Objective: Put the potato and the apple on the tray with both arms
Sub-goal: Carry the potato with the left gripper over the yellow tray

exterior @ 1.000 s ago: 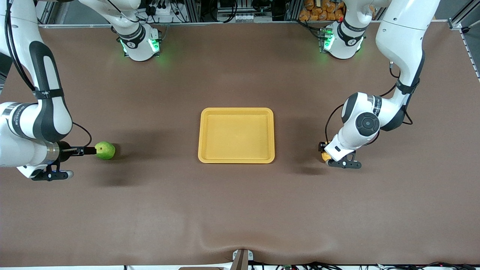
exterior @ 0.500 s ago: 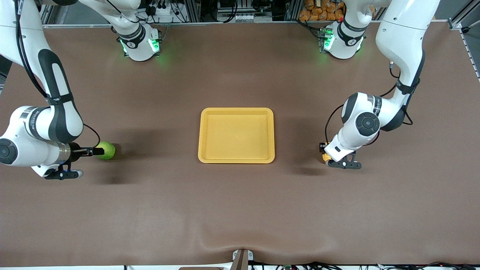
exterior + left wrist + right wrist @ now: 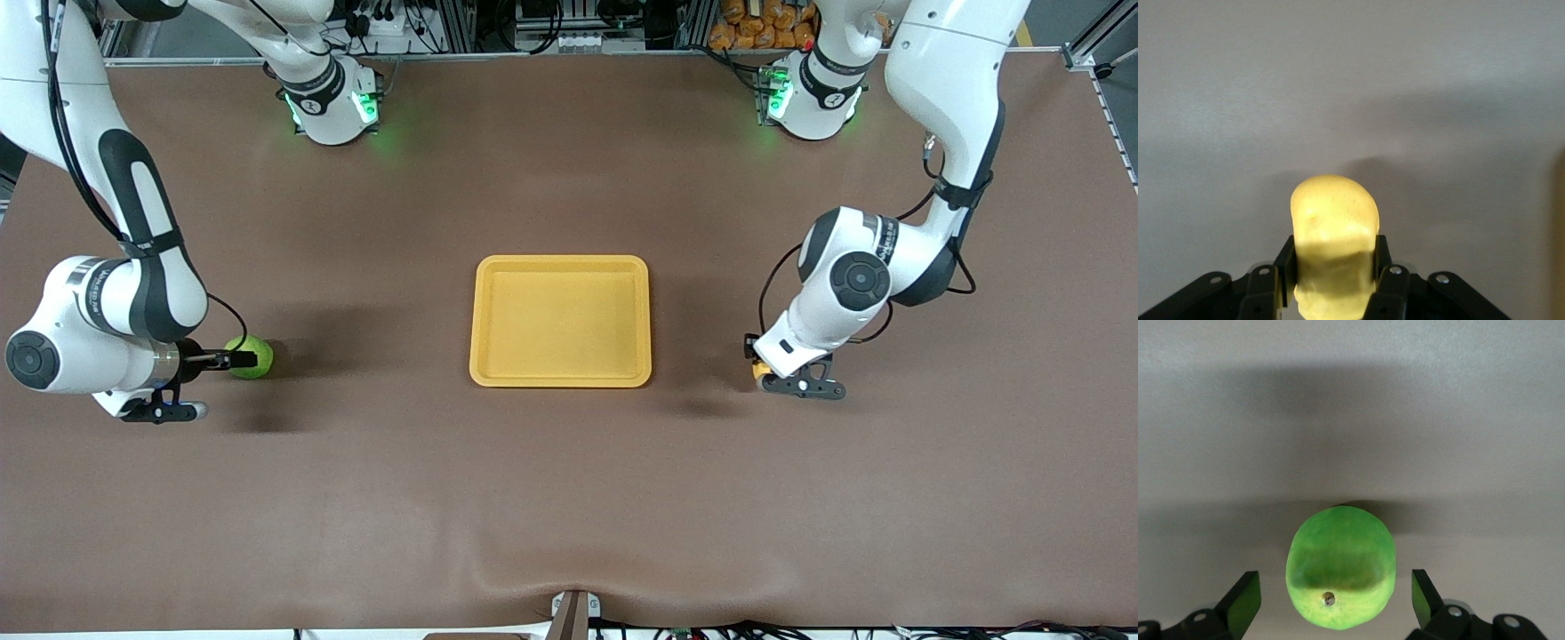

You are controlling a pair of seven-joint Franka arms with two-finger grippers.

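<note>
From the front view, a flat rectangular yellow-orange plastic tray (image 3: pixel 560 320) with a low rim sits mid-table on the brown mat (image 3: pixel 569 498). Toward the right arm's end lies the small round bright green apple (image 3: pixel 251 356), with the right gripper (image 3: pixel 238 359) low at it. Toward the left arm's end, the left gripper (image 3: pixel 758 367) hangs close above the mat beside the tray, and only a sliver of the small oblong yellow-orange potato (image 3: pixel 757 372) shows under the white wrist; whether it is clear of the mat is hard to say here.

In the left wrist view, the black fingers (image 3: pixel 1286 261) pinch the potato (image 3: pixel 1334 233) on both sides, its rounded end sticking out past them.

In the right wrist view, the fingers (image 3: pixel 1243 605) stand wide apart on either side of the apple (image 3: pixel 1341 565), not touching it; the apple rests on the mat, stem dimple facing the camera.
</note>
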